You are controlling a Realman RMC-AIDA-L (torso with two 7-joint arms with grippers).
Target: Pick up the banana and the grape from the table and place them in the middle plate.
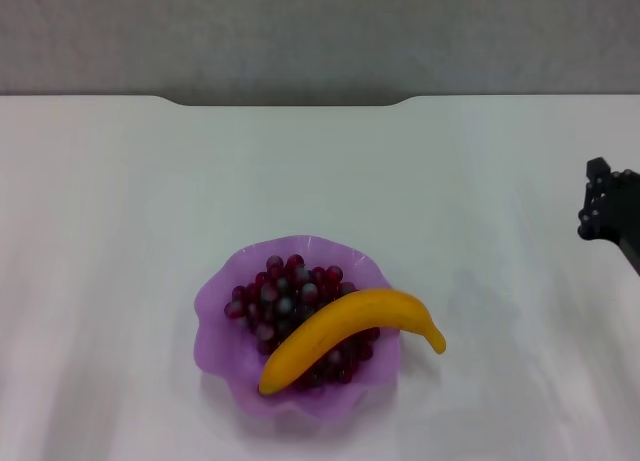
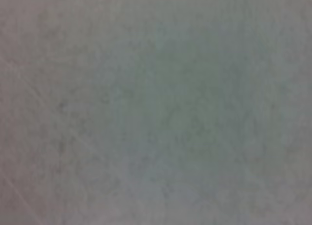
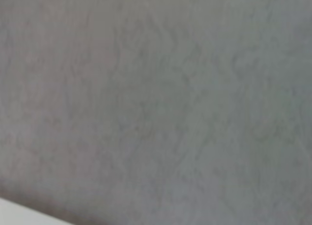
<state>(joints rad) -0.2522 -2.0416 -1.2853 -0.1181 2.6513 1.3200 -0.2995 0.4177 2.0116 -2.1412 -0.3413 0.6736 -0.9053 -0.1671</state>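
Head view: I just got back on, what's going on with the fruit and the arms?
Both fruits are in the middle plate: the grape fills it and the banana lies across the bunch, its tip past the rim. Nothing is being held. The right end effector sits far off at the right edge above the table; the left is out of view.

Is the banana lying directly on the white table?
No, the banana lies across the grape bunch inside the middle plate.

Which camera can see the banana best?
The head view. There the whole banana shows, lying across the grapes in the purple plate, one end poking over the rim. Both wrist views show only a blurry grey surface, no banana.
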